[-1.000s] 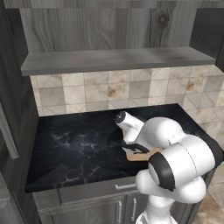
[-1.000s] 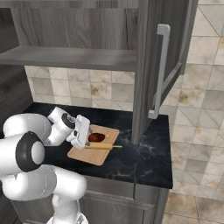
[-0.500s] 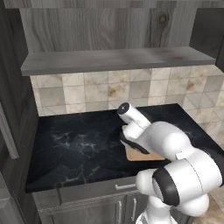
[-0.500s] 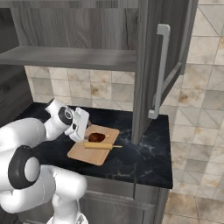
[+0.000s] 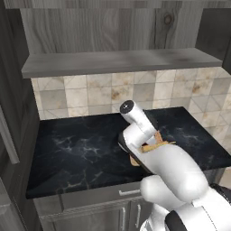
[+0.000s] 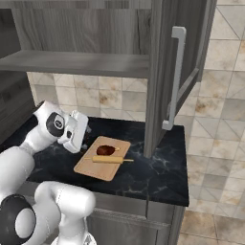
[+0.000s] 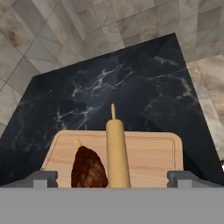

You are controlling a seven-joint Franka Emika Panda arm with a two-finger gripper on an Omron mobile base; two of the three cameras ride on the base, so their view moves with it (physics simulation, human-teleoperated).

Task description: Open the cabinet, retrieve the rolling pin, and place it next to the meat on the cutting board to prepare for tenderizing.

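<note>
Black marble counter [image 6: 143, 177] under a tiled backsplash [image 6: 115, 98] carries it all. From left to right in the right base view: the gripper [image 6: 81, 133] hangs with jaws spread wide and empty, just left of the cutting board [image 6: 98, 168]; the meat [image 6: 105, 150] sits there with the rolling pin [image 6: 112, 160] lying alongside, placed for tenderizing, I'd judge; then the cabinet [image 6: 179, 72] door stands open.

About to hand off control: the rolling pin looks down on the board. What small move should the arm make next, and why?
Probably lift the open gripper straight up and away. The rolling pin already lies on the cutting board beside the meat, and the fingertips stand wide, holding nothing.
</note>
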